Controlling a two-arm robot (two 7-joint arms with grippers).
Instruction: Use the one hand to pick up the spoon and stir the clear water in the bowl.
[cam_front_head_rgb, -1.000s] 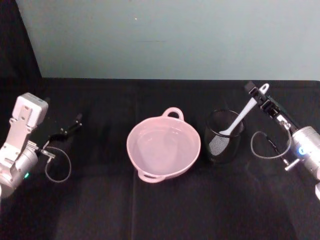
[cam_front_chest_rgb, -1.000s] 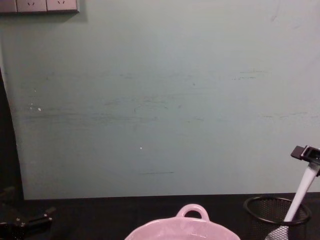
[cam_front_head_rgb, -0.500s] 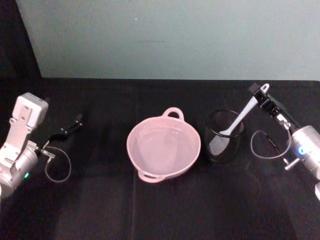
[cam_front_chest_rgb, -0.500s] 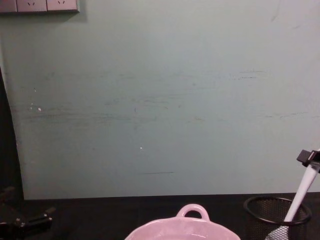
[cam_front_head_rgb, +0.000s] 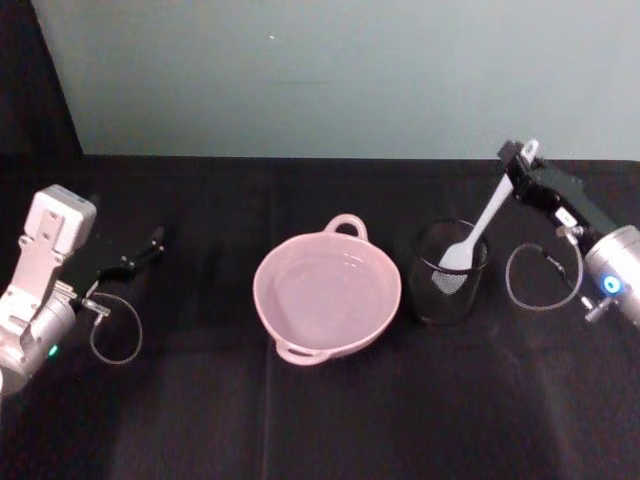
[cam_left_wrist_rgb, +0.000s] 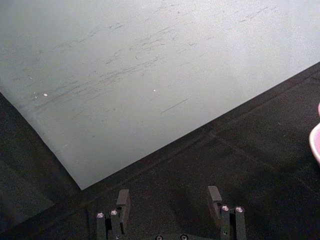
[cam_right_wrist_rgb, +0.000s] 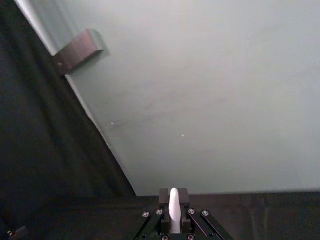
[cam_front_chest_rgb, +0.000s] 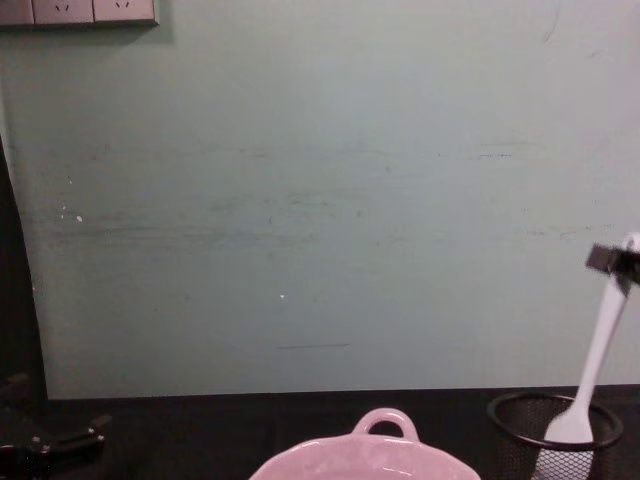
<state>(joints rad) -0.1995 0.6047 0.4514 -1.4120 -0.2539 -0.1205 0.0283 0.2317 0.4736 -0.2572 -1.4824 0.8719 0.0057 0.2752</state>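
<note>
The black two-finger left gripper (cam_left_wrist_rgb: 169, 201) lies where it was at the table's left edge, fingers spread. The pale pink glossy ceramic bowl (cam_front_head_rgb: 275, 270) sits unmoved at centre, clear water (cam_front_head_rgb: 325, 300) glinting inside. Just right of it stands the black wire-mesh cup (cam_front_head_rgb: 445, 300). The long white plastic spoon (cam_front_head_rgb: 487, 222) has risen, its blade now at the cup's rim. The black boxy right gripper (cam_front_head_rgb: 515, 165) pinches its handle tip, higher than before.

A black cloth-covered table (cam_front_head_rgb: 300, 420) meets a pale green wall (cam_front_head_rgb: 350, 70), with a white socket plate (cam_front_chest_rgb: 80, 10) high on the left. The white label (cam_front_head_rgb: 565, 213) on the right gripper is too small to read.
</note>
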